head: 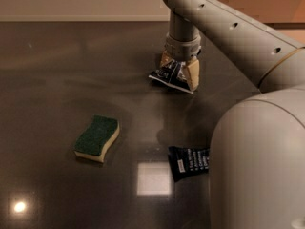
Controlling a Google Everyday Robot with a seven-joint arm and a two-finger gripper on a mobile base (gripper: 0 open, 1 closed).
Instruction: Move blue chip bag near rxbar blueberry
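Observation:
The blue chip bag (170, 76), dark blue foil with a white edge, sits between the tan fingers (192, 74) of my gripper (178, 70) at the upper middle of the dark tabletop. The gripper comes down from above and is closing on the bag. The rxbar blueberry (189, 160), a flat dark blue wrapper with rows of light text, lies on the table nearer the front. Its right end is hidden behind my arm's large grey body. The bag is well behind the bar, apart from it.
A green and yellow sponge (96, 138) lies on the table to the left of the bar. My arm's grey body (259, 161) fills the right front. The table's far edge (81, 20) meets a light wall.

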